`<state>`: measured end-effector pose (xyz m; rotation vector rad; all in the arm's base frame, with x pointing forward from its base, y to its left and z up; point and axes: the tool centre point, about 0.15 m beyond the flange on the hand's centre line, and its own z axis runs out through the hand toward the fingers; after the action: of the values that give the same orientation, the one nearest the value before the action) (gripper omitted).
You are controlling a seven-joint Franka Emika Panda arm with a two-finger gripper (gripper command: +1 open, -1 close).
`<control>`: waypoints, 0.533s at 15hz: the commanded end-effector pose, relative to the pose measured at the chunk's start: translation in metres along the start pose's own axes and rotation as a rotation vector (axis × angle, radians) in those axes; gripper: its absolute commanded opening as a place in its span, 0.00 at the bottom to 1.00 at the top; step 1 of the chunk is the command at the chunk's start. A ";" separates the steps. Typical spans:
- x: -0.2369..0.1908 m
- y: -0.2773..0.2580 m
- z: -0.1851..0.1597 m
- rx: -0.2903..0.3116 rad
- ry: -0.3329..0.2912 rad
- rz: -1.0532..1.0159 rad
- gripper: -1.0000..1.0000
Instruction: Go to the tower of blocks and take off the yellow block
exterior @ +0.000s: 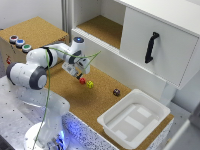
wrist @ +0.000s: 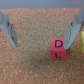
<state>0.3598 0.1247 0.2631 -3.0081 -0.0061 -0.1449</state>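
Looking down, we see our gripper (wrist: 42, 30) with jaws wide open, holding nothing. Red block (wrist: 57, 49) sits below fingers. Yellow block (exterior: 90, 84) not on top; lies on cork table (exterior: 100, 102) just right of red, outside jaws.

The red block (wrist: 57, 49) bears a dark letter D on its top face. The yellow block (exterior: 90, 84) is bright yellow. Both sit on speckled tan cork (exterior: 100, 100), near a white bin (exterior: 134, 119).
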 end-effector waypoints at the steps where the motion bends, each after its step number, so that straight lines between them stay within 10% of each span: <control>1: 0.036 0.006 0.040 -0.042 -0.075 0.003 1.00; 8: 0.041 0.031 0.031 -0.088 -0.066 -0.022 1.00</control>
<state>0.3845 0.1105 0.2380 -3.0480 -0.0019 -0.1397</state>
